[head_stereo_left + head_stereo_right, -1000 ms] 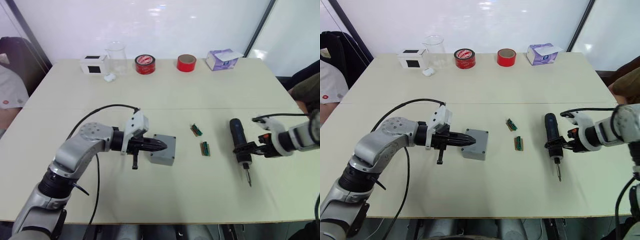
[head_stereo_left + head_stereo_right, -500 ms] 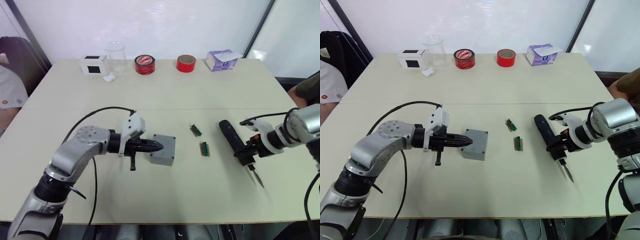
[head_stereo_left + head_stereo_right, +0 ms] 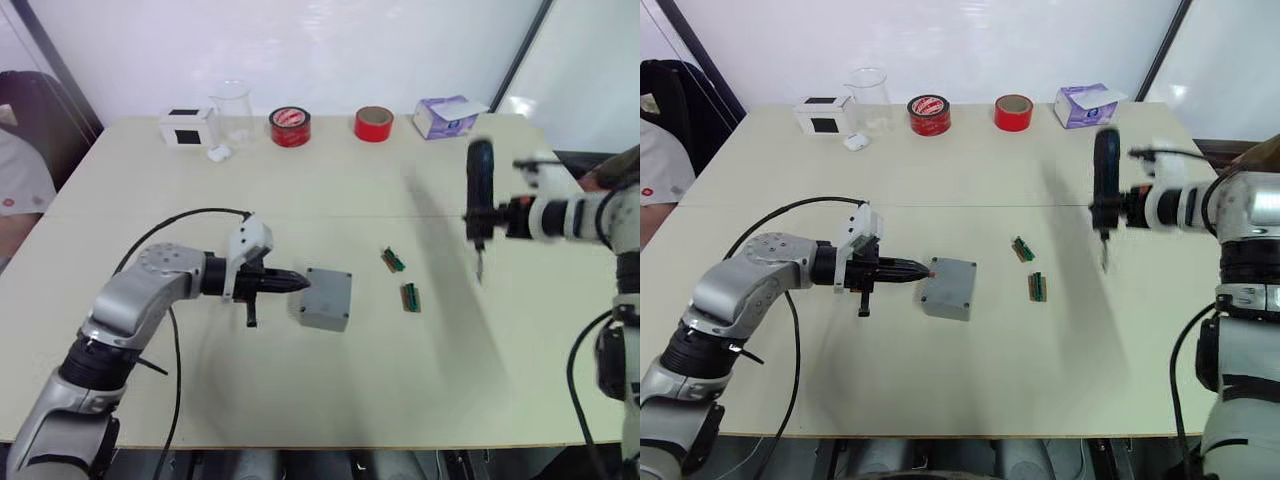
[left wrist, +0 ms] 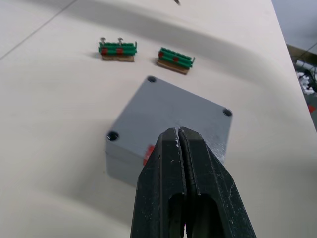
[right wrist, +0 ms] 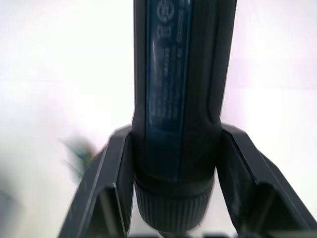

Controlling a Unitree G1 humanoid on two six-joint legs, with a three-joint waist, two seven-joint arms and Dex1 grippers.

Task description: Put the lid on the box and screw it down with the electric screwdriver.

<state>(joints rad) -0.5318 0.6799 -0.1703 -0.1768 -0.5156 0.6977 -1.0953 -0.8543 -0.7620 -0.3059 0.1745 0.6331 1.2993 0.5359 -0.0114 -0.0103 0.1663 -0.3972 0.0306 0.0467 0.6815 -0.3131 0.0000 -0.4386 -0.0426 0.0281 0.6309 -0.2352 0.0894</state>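
pale counter (image 3: 330, 190) carries your small grey square metal box (image 3: 324, 298) mid-front, grey lid (image 4: 171, 111) seated. left jaws (image 4: 179, 139) pressed together at its edge. right jaws (image 5: 173, 148) pinch the stiff, likely top-heavy black-and-blue electric screwdriver (image 3: 1102, 190) aloft; grip low on the barrel.

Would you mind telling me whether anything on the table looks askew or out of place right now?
Nothing looks spilled or damaged. The lid sits flush on the box, which lies turned at an angle to the table's edge. Two small green parts lie loose beside it. The electric screwdriver is held upright above the table in the right gripper.
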